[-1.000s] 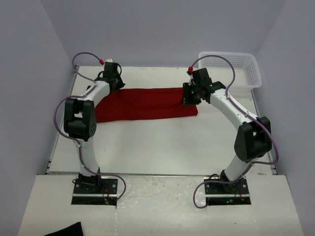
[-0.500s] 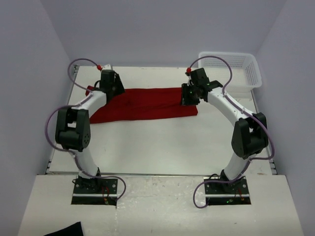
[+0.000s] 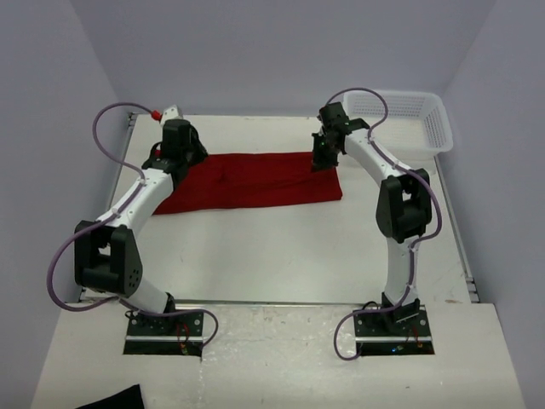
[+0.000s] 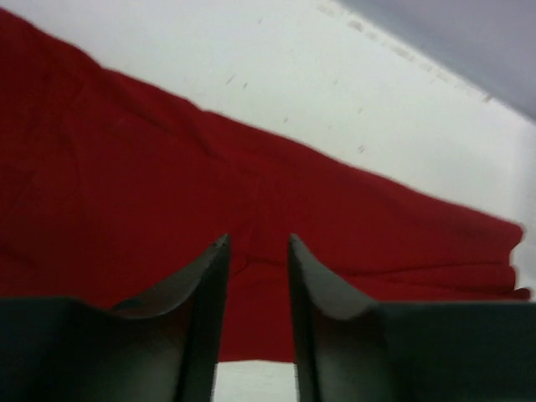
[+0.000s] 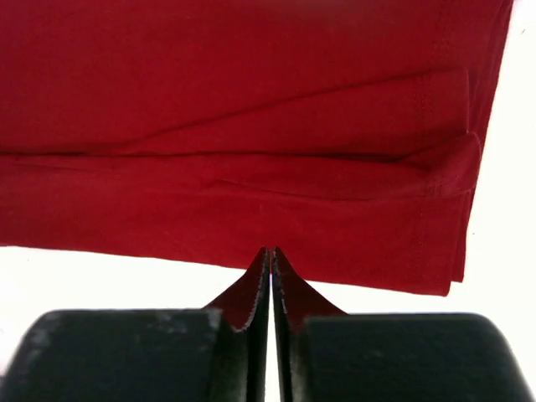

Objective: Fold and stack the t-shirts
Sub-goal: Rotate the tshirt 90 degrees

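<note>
Red cloth t-shirt, flat creased band; L gripper narrowly parted, R gripper serrated tips pressed together at hem.

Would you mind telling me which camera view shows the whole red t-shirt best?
The top view: nearly all of the t-shirt shows there, a long folded strip, both arms covering a little. The left wrist view shows only a stretch of it; the right wrist view only its hemmed end.
</note>
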Robot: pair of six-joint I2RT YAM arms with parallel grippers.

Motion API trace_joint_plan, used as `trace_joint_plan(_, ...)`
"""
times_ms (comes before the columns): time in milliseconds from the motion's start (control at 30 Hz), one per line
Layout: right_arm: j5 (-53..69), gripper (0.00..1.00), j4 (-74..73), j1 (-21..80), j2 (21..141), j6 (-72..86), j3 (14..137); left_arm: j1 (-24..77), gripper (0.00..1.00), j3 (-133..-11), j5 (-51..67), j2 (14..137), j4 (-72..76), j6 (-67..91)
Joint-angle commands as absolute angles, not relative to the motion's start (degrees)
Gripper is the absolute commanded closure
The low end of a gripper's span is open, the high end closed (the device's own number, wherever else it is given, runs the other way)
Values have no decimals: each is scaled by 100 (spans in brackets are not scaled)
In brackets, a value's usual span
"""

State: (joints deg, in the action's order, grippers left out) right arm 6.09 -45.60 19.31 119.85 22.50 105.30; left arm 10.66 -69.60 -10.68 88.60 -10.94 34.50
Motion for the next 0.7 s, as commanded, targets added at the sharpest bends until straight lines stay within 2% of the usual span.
trace_joint_plan(0,1071,100,-4922,1846,12207,2540,10916,1072,70,-6576,-1099,8894,-1503,3849)
trace_joint_plan(100,1143,100,-4773,1837,12296,2759,10681,1072,100,-6328,-1046,8921,-1468,3955)
trace_joint_plan(367,361,100,-5185,1811,12656,2804,10960,1072,100,-6083,-993,8860,-1415,3990)
trace_joint_plan(667,281,100,-5361,1767,13481,2628,11759,1072,100,-5643,-1063,8569,-1213,3982)
